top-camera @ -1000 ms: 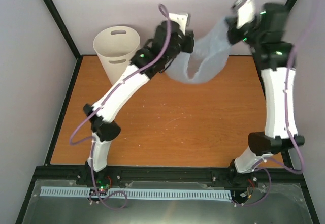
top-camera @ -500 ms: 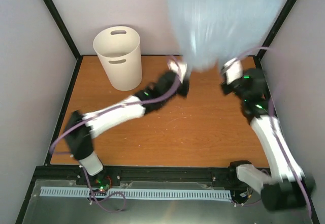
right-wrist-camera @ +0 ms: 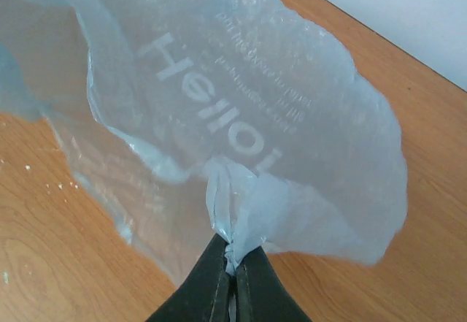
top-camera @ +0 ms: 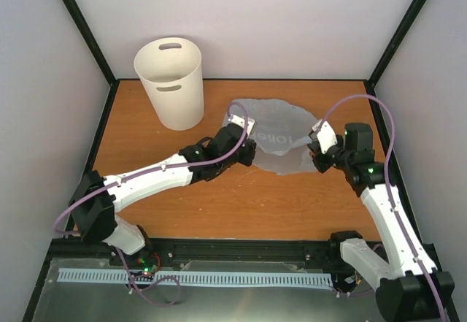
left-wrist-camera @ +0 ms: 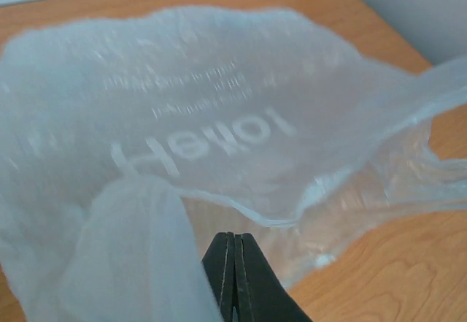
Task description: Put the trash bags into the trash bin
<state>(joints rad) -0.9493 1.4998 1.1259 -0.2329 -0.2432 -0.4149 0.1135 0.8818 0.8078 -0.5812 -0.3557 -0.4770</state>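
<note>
Two end effectors meet one trash bag [top-camera: 281,133] on the orange-brown wooden worktop [top-camera: 219,198]. We see the bag lying spread out, low and mostly flat, towards the back of the worktop, slightly right of centre, between the two arms. Its film is pale blue, translucent and crinkled. The white "Hello!" lettering shows through it, and reads inverted in both wrist views.

The left end effector [top-camera: 248,145] reaches in from the bag's left edge. In the left wrist view its black fingers [left-wrist-camera: 244,271] are pressed together with only a thin seam between them. A bunched fold of the trash bag [left-wrist-camera: 219,110] lies against their left side. We cannot tell whether any film is caught in the seam.

The right end effector [top-camera: 314,160] meets the bag's right edge. In the right wrist view its fingers [right-wrist-camera: 252,289] are clamped on a gathered twist of the trash bag [right-wrist-camera: 241,96]. The film fans out from that pinch across the wood beyond. Small pale specks dot the worktop at the left of that view.

The trash bin [top-camera: 174,88] stands upright in the far left corner of the worktop, close to the back wall, with its mouth open upward. One oval handle slot shows on its near side and another at the far rim. The bin stands left of the bag, apart from it and from both arms. No part of the bag is inside it. Purple cables [top-camera: 368,103] run along both arms.
</note>
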